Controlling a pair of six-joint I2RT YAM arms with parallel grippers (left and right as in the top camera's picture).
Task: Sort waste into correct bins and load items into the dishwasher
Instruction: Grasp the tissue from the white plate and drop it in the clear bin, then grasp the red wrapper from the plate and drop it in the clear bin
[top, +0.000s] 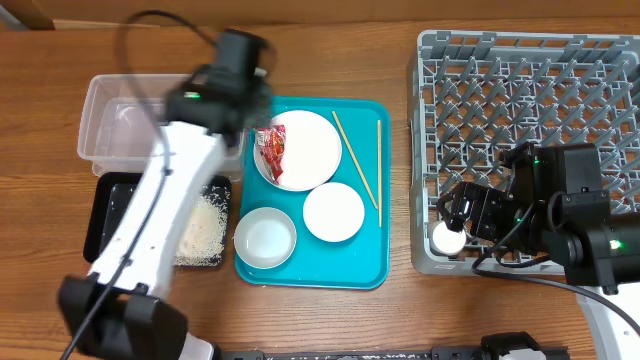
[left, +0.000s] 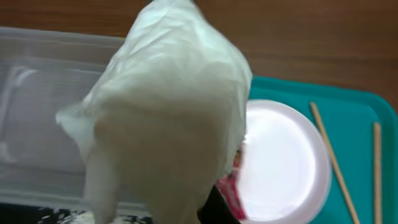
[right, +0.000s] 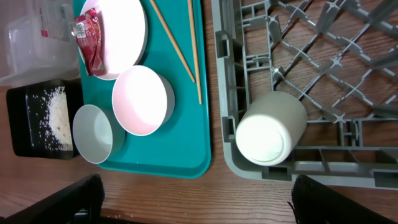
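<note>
While your left gripper clamps the white tissue, it hangs crumpled in soft, bulging folds; your right gripper stands spread wide, empty.

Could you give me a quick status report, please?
Left gripper shut on tissue, near clear tub. Right gripper open over cup upside down in rack. Wrapper on plate; nothing blocking.

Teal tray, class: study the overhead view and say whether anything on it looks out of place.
Yes. A crinkled red snack wrapper lies on the left side of the round white plate. It looks odd because it is waste resting on tableware.
</note>
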